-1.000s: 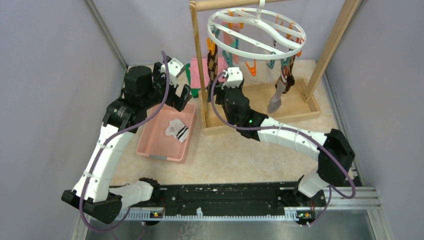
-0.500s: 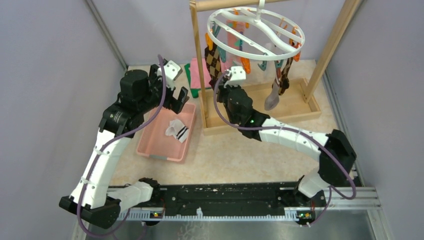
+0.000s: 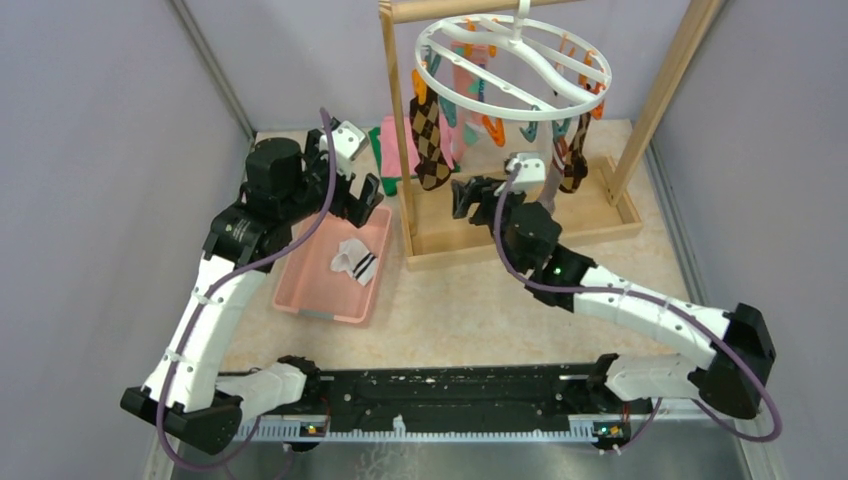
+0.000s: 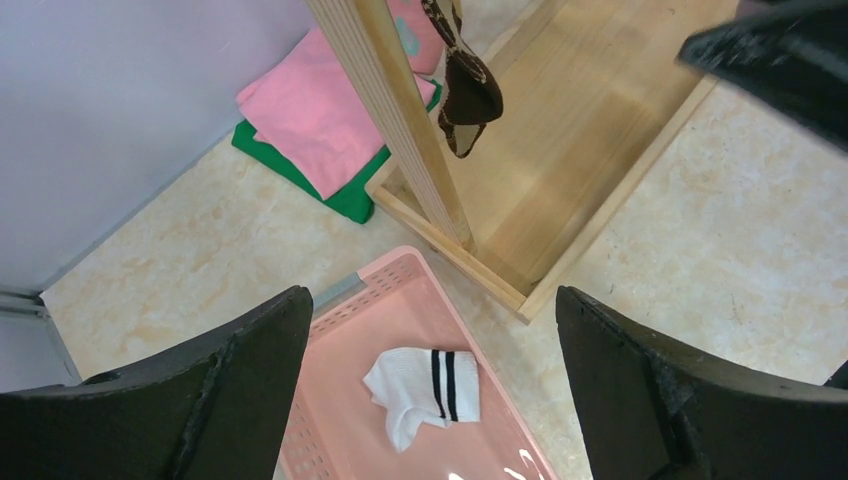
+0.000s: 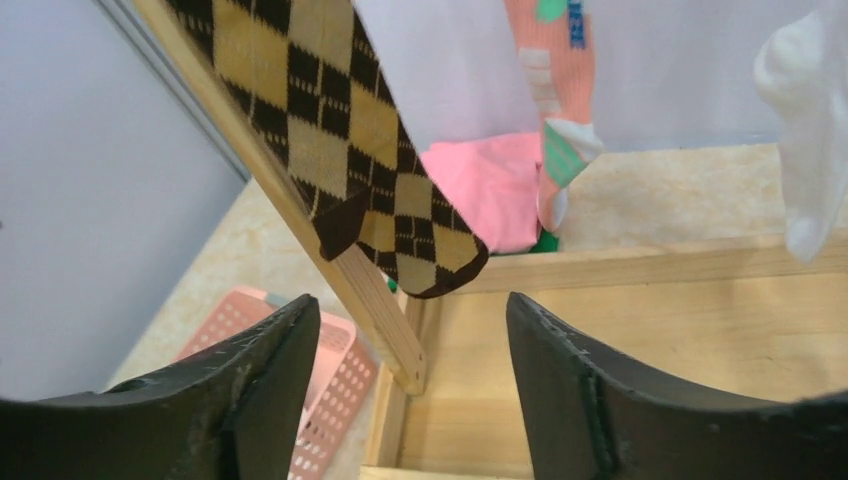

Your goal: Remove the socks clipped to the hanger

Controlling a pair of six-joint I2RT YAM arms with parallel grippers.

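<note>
Pink basket (image 3: 312, 272), left of the rack: one white sock with dark-striped cuff (image 3: 355, 262) lies in it. My left gripper (image 3: 366, 196) hangs over the basket's far end, jaws wide apart, holding nothing. My right gripper (image 3: 468, 194) is also spread wide and bare, near the argyle sock (image 3: 428, 135) clipped to the hanger (image 3: 512, 68). Other socks (image 3: 572, 155) dangle over the rack's wooden base (image 3: 590, 215).

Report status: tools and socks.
Left tool open over pink basket, striped sock inside. Right tool open, facing argyle sock on hanger. Wooden post beside it.
</note>
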